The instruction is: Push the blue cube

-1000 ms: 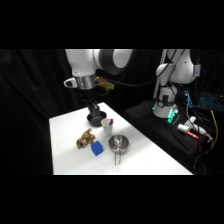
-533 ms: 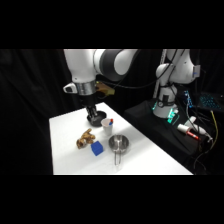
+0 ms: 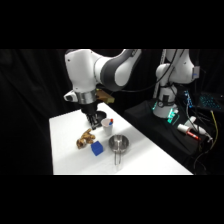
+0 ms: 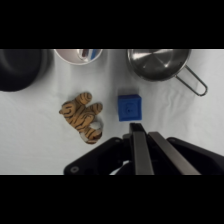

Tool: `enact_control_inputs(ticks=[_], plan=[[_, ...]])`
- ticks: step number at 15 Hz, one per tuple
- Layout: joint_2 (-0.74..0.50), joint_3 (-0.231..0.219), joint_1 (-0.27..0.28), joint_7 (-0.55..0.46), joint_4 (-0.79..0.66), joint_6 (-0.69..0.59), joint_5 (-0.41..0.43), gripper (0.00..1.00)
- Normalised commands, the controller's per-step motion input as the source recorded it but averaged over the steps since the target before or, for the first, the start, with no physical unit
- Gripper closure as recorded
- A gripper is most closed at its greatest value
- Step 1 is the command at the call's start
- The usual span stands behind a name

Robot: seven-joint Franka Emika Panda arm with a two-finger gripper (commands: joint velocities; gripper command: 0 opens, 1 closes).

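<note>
— Blue cube (image 4: 130,108): where does it sit against the gripper (image 4: 136,131)?

— In the wrist view it lies on the white table (image 4: 35,135) just past the fingertips, at about 12 o'clock from them. The tips seem to end right at the cube's near edge, but I cannot tell whether they touch it.

— And the fingers?

— They show as two dark bars side by side, splaying apart toward the bottom, with nothing between them. In the side view the gripper (image 3: 93,120) hangs low over the table and its fingers are too dark to read.

— What lies around the cube?

— A striped toy tiger (image 4: 83,115) lies on its side at 9 o'clock from the cube, near it but apart. A steel pot (image 4: 159,62) with a wire loop handle stands at 1 o'clock. A white cup (image 4: 78,54) is at 11 o'clock, cut by the picture's top. A black round thing (image 4: 21,67) fills the upper left corner.

— Does the side view agree?

— Yes. There the cube (image 3: 96,148) sits on the table (image 3: 65,150) at 6 o'clock from the gripper, with the tiger (image 3: 86,139) just beside it at 10 o'clock, the pot (image 3: 119,144) at 3 o'clock and the cup (image 3: 107,125) at 1 o'clock, close to the gripper. The white arm (image 3: 102,70) bends over them from the upper right.
</note>
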Motion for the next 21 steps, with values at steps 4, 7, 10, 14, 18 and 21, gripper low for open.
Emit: enact_control_inputs(ticks=[4, 7, 10, 14, 18, 21], plan=[[0.16, 0.028, 0.046, 0.14, 0.08, 0.18, -0.063, 0.96], [0.17, 0.024, 0.044, 0.13, 0.08, 0.2, -0.059, 0.96], [0.18, 0.033, 0.023, 0.09, 0.09, 0.19, -0.029, 0.96], [0.19, 0.02, 0.017, 0.06, 0.1, 0.18, -0.046, 0.97], [0.18, 0.003, 0.012, 0.03, 0.13, 0.18, -0.061, 0.96], [0.14, -0.005, 0.009, 0.0, 0.15, 0.14, -0.066, 0.96]])
